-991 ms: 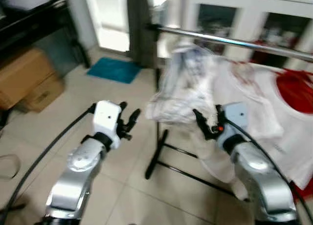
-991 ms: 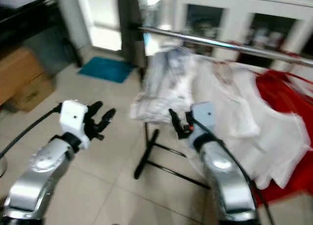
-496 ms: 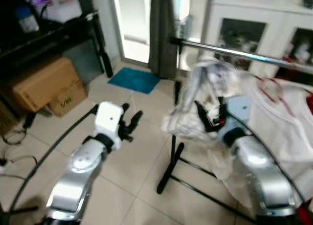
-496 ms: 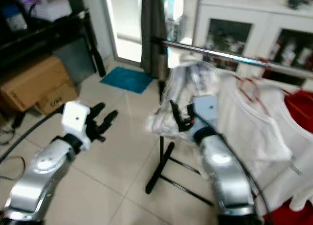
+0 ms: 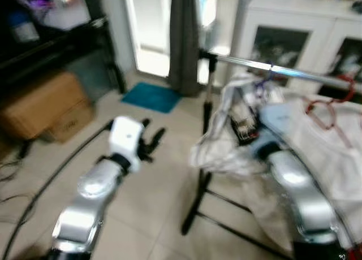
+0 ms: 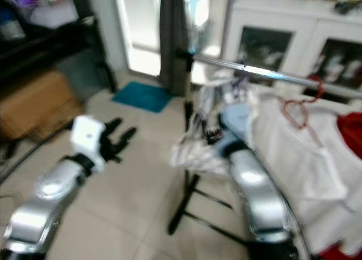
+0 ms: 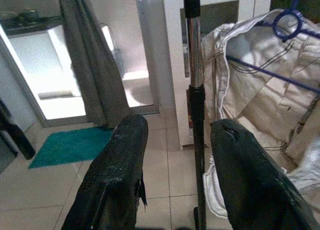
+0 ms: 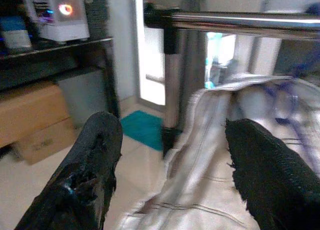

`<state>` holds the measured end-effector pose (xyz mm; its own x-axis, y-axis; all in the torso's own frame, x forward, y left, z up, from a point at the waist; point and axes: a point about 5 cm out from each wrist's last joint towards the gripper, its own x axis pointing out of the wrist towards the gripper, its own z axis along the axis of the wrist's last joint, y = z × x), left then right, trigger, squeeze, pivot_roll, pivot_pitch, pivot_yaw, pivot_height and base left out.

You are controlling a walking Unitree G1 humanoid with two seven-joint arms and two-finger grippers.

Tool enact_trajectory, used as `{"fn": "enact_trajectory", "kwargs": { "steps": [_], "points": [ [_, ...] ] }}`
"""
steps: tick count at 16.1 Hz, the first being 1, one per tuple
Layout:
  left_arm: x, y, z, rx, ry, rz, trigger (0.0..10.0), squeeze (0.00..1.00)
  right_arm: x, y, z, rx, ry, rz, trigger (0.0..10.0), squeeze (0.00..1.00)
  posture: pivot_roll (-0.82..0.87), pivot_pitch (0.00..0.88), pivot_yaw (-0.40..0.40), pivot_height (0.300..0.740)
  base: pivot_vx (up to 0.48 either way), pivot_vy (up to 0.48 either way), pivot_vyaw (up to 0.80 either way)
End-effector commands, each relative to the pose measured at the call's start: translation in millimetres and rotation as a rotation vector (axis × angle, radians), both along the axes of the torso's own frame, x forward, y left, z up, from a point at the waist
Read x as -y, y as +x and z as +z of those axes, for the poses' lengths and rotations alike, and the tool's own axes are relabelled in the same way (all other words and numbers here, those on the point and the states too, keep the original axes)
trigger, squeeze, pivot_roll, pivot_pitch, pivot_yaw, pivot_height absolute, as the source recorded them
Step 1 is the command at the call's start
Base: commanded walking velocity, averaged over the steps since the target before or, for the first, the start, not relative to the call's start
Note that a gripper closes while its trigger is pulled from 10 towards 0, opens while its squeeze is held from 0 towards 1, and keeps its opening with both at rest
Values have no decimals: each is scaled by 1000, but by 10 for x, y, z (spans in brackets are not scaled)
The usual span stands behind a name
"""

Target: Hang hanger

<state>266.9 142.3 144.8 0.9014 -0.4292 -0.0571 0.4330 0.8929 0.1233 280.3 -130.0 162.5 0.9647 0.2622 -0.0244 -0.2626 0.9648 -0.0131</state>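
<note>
Since a second ago we've closed in on the rack: the blue plastic hanger point(image 5: 266, 79) still has its hook over the chrome clothes rail point(image 5: 294, 73), near the rail's left end by the black upright post point(image 7: 196, 105); earlier it already hung there, beyond the right gripper.

The pale striped shirt point(image 7: 260, 95) hangs off that hanger, bunched and draped down behind the right gripper. White garment point(image 6: 300, 152) next to it on a red hanger point(image 6: 302, 104); a red garment point(image 6: 350, 130) beyond that.

Right gripper point(image 8: 170, 165) is just under the rail, against the shirt. Fingers point(image 8: 95, 160) are spread wide with nothing between them, so we read the hanger as released.

Left gripper point(image 5: 150, 144) is held out well apart from the rack, over the tiled floor point(image 5: 158, 192). Its fingers point(image 7: 120, 175) are also open and hold nothing.

Risks from here, our call:
- Shirt fabric hangs beyond the right arm and near the fingers; pulling back could snag it and drag the hook off the rail.
- The head views are blurred, so hook seating is not certain; it may only be perched.
- Hook is close to the rail end; a sideways tug could slide it off.
</note>
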Motion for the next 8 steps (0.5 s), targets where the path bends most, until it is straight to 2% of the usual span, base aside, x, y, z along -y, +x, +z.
{"fn": "enact_trajectory", "kwargs": {
  "steps": [1, 6, 8],
  "points": [
    [76, 9, 35, 10, -7, -36, 10000, 0, 119, 12, 84, 31, -18, -46, 10000, 0, -46, 20, 47, 740, 315, 0, -463],
    [126, -26, 16, -15, 1, -98, 10000, 0, 168, 75, 204, 38, -49, -66, 10000, 0, -45, 28, 50, 740, 314, 0, 0],
    [157, -58, -14, -57, 2, -149, 10000, 0, 200, 128, 214, -3, -51, -46, 10000, 0, -46, 31, 51, 740, 0, 0, 0]
  ]
}}
